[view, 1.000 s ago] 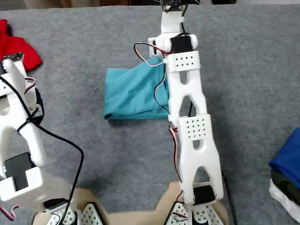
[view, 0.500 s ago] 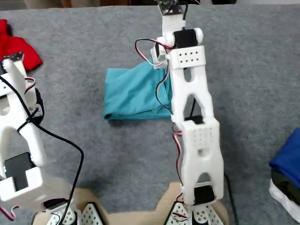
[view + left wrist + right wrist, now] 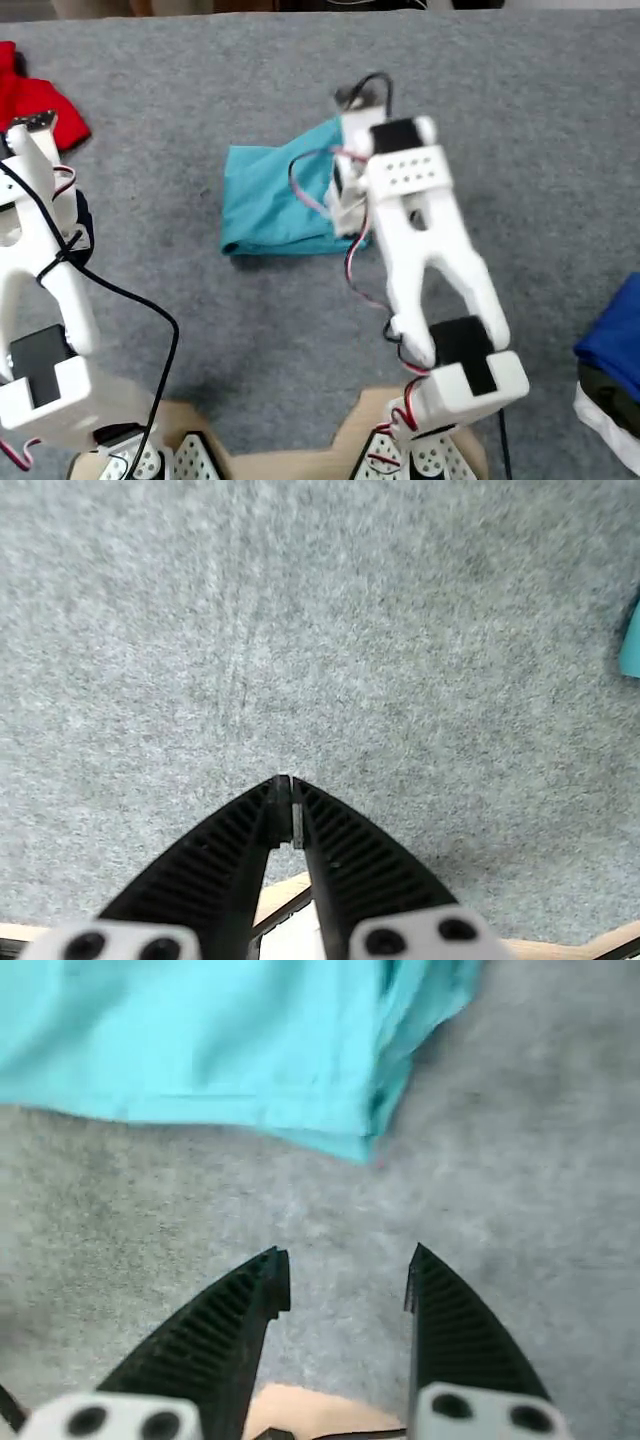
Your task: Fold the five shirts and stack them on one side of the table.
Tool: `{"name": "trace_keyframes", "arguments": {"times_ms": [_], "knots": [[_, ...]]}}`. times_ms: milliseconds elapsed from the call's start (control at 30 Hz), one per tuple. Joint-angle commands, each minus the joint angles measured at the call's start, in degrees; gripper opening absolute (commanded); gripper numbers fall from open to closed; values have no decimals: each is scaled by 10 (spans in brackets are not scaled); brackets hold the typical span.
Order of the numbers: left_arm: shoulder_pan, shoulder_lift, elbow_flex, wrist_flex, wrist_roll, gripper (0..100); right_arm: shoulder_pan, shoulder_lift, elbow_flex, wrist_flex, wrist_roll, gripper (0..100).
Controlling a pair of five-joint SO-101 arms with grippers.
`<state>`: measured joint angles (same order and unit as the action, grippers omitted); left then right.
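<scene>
Judging progress as roughly midway. Counting one teal shirt (image 3: 270, 200) folded into a rectangle mid-table (image 3: 520, 120), well apart from any pile and not yet stacked. Noting a red shirt (image 3: 40, 105) bunched at the far left corner, seemingly unfolded. Reading the blue, dark and white layers at the right edge as the stack (image 3: 615, 345), fold quality hard to tell. Finding the right gripper (image 3: 346, 1260) partly open and holding nothing, just beside the teal hem; the left gripper (image 3: 285, 792) pinched together on nothing, over bare felt.

teal shirt (image 3: 275, 200) | red shirt (image 3: 40, 105) | blue shirt (image 3: 612, 345) | grey table (image 3: 540, 120)
</scene>
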<state>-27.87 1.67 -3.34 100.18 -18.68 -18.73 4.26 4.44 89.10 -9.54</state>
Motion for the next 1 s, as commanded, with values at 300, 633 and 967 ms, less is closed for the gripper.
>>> {"name": "trace_keyframes", "arguments": {"times_ms": [300,633,967], "knots": [[-12,-29,0,5,-5,19,-65,-20,99,-200,3,203],[-25,-25,0,5,-6,19,-64,69,76,-195,1,203],[-25,-27,0,5,-6,19,-58,68,72,-193,4,202]]}}
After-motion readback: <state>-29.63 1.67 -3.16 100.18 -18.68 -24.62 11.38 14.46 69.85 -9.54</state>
